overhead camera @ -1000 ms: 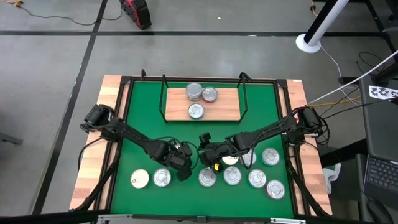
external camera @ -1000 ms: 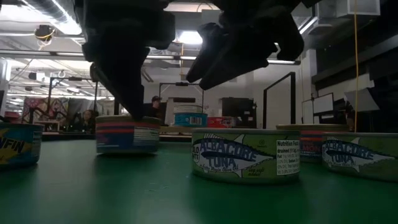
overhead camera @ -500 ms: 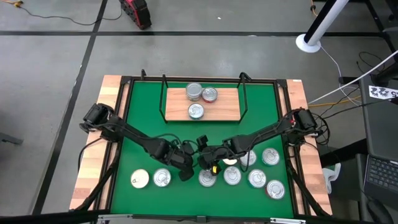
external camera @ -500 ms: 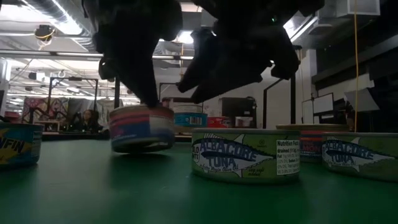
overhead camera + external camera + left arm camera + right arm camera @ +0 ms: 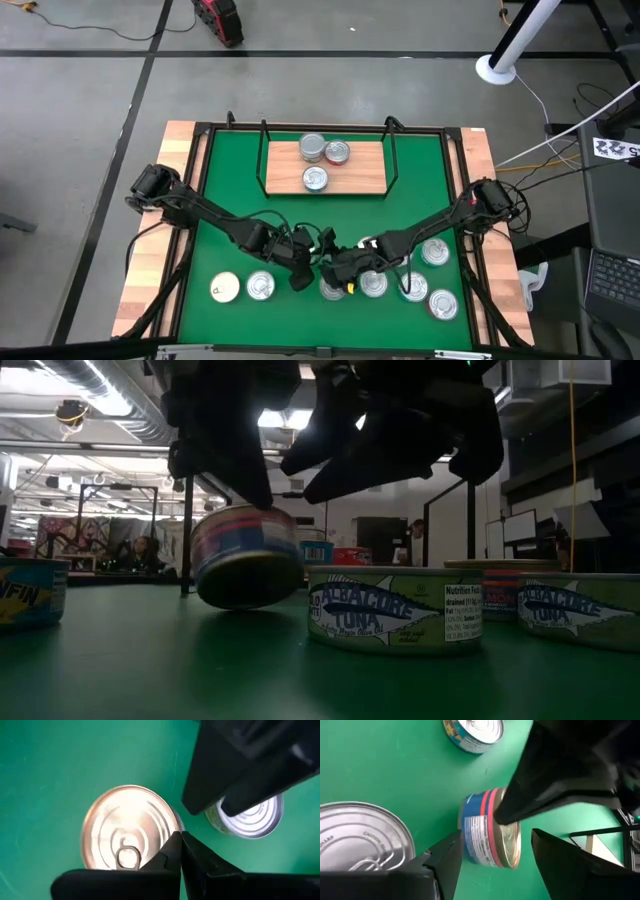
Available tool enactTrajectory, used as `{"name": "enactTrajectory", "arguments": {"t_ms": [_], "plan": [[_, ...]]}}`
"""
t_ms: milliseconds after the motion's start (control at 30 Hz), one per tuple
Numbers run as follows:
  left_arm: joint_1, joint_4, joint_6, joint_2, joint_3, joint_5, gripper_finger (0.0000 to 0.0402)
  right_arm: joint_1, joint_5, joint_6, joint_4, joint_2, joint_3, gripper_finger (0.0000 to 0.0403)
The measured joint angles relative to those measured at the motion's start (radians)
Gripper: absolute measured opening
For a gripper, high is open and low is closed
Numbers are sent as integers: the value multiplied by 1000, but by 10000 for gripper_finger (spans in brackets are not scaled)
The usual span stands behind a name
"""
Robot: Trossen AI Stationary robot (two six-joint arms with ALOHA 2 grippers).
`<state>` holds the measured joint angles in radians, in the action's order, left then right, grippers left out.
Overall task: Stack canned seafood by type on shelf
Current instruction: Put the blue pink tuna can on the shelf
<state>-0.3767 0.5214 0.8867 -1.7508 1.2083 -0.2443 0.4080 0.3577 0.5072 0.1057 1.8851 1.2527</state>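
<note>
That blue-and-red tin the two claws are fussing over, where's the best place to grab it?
Probably across its round side wall, one finger on each side. The blue-and-red tin sits tilted on the green mat, its edge pinched by the left claw. The open right claw is still above and beside it, and could move in and close there.

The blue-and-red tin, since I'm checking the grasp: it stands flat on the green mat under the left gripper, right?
Not flat: the low view shows the blue-and-red tin tilted on one edge on the green mat, under the left gripper.
</note>
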Motion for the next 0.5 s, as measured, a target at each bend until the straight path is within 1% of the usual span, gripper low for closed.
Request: {"name": "enactTrajectory", "arguments": {"t_ms": [67, 200, 500], "plan": [[0, -6, 0, 7, 0, 0, 0, 4, 17, -1, -4, 0, -6, 232], [-1, -15, 1, 15, 0, 0, 0, 13, 102, -4, -2, 0, -6, 232], [0, -17, -3, 16, 0, 1, 0, 13, 81, -32, 3, 0, -6, 232]]}}
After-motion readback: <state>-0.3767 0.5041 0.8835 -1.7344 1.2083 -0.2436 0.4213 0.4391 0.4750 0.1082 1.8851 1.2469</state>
